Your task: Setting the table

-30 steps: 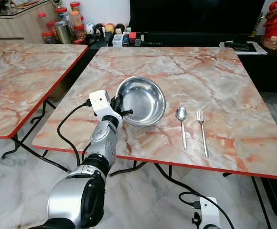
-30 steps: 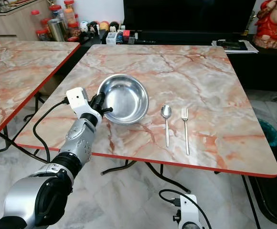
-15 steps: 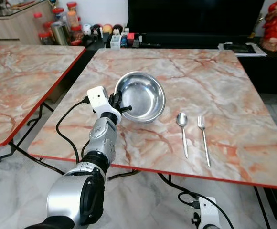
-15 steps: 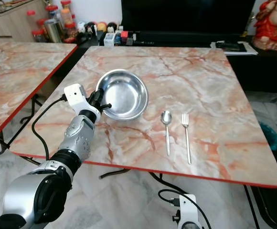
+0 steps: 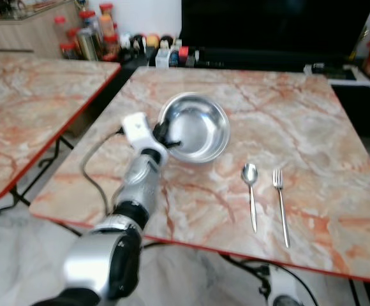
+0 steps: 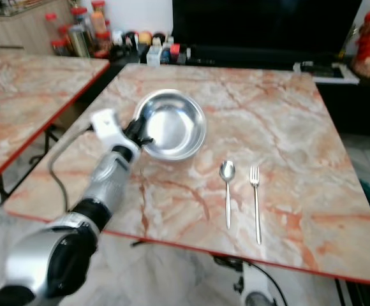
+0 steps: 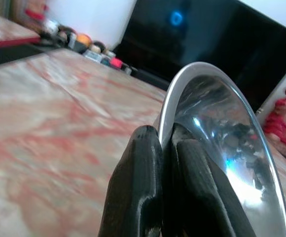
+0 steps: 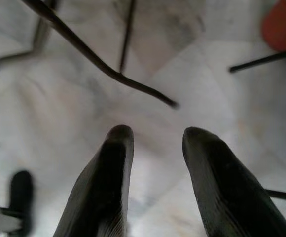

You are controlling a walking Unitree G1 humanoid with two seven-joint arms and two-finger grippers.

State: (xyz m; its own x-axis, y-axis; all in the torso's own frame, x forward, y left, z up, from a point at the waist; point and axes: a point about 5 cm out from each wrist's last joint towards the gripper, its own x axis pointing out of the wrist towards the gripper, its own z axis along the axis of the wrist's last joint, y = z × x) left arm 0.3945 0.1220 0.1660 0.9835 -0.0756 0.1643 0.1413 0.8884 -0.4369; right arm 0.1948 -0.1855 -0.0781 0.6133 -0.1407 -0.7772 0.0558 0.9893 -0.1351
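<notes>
Marble-top table (image 5: pixel 312 127): your left gripper (image 5: pixel 164 137) is clamped on the steel bowl's (image 5: pixel 201 124) left rim, spoon (image 5: pixel 250 191) and fork (image 5: pixel 279 203) alongside. Right gripper (image 8: pixel 153 148) hangs with fingers apart.

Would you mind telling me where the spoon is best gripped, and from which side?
Grip the spoon across its thin handle, from straight above with fingers spanning its width. It lies flat on the table, beside the fork, so keep the fingers clear of that side.

marble table (image 5: pixel 312 121), bowl (image 5: pixel 194 127), spoon (image 5: pixel 251 191), fork (image 5: pixel 280 204)
</notes>
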